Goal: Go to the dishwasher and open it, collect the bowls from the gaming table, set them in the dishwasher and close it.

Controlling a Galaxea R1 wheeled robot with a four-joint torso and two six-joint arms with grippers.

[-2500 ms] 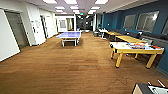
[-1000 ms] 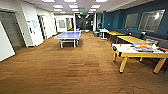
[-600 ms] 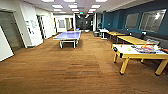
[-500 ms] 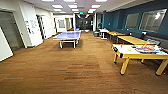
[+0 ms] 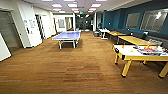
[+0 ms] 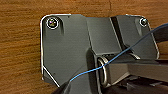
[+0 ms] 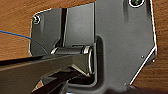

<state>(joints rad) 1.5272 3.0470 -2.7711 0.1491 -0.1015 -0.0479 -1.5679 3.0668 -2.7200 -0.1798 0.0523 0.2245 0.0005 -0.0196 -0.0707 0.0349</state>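
The gaming table (image 5: 140,58), white-topped with a yellow edge and yellow legs, stands at the right of the head view, a short way ahead. A cluster of blurred coloured things (image 5: 150,51) lies on the right part of its top, with blue and orange among them. I cannot tell which of them are the bowls. A small yellow-green spot (image 5: 131,50) lies nearer the table's middle. The dishwasher is out of view. Both wrist views look down on the wooden floor past my own dark plates.
A blue table-tennis table (image 5: 67,36) stands ahead at left of centre. Plain yellow-wood tables (image 5: 133,40) line the blue right wall behind the gaming table. White walls and a dark doorway (image 5: 10,32) run along the left. Wooden floor (image 5: 75,72) stretches ahead.
The camera has driven forward. The gaming table now shows larger and lower at the right, and the table-tennis table looks slightly nearer.
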